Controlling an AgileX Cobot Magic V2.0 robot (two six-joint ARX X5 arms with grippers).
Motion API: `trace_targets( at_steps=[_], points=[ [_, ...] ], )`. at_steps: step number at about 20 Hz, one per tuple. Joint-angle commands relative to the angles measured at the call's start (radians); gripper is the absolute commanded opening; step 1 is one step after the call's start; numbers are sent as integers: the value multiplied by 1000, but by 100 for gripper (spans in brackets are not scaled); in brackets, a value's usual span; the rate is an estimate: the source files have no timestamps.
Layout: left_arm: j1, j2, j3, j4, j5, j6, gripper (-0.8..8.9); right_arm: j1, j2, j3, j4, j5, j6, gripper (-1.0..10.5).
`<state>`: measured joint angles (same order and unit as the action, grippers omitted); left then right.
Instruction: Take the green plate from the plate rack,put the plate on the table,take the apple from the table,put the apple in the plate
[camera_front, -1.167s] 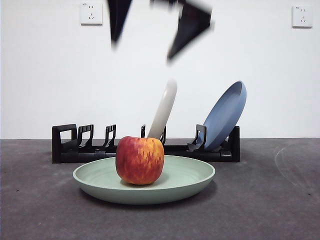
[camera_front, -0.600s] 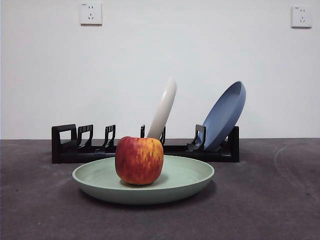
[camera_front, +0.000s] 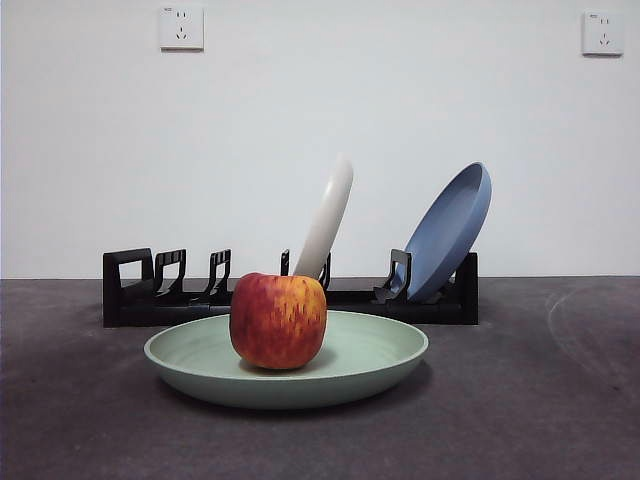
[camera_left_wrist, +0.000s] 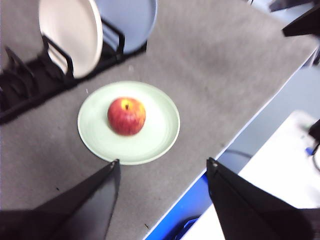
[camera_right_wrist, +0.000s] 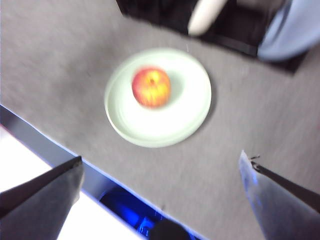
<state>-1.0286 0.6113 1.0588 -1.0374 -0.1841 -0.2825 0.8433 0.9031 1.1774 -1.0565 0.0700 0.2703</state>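
The red apple (camera_front: 278, 321) sits inside the green plate (camera_front: 380, 350), which lies flat on the dark grey table (camera_front: 540, 400) in front of the black plate rack (camera_front: 160, 290). The left wrist view shows the apple (camera_left_wrist: 126, 115) on the plate (camera_left_wrist: 155, 135) from high above. My left gripper (camera_left_wrist: 162, 162) is open and empty, well above the table. The right wrist view shows the apple (camera_right_wrist: 151, 87) on the plate (camera_right_wrist: 190, 110), blurred. My right gripper (camera_right_wrist: 160, 165) is open and empty, also high above. Neither gripper shows in the front view.
A cream-white plate (camera_front: 328, 215) and a blue plate (camera_front: 450, 228) lean in the rack behind the green plate. The table's front edge (camera_left_wrist: 220, 155) and a blue and white floor area lie below the grippers.
A second ago black gripper tips showed at the top of the front view; they have risen out of that view. The apple and plate have not moved.
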Motion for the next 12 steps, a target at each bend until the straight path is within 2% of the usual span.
trace_targets(
  at_steps=[1,2,3,4,5,6,12],
  points=[
    [0,10,-64,70,0,-23,282,2,-11,-55,18,-2,45,584],
    [0,16,-82,93,0,-28,282,2,-11,-64,17,-3,45,491],
    [0,22,-85,99,0,-28,277,2,-11,-66,17,-2,45,343],
    [0,27,-85,110,-1,-27,154,2,-11,-66,24,6,44,30],
    [0,27,-85,122,-4,-27,-36,2,-11,-66,36,13,44,7],
    [0,27,-85,139,-3,-26,-11,2,-12,-66,46,13,44,-19],
    [0,26,-85,140,0,-20,-8,2,-11,-66,43,13,48,-19]
  ],
)
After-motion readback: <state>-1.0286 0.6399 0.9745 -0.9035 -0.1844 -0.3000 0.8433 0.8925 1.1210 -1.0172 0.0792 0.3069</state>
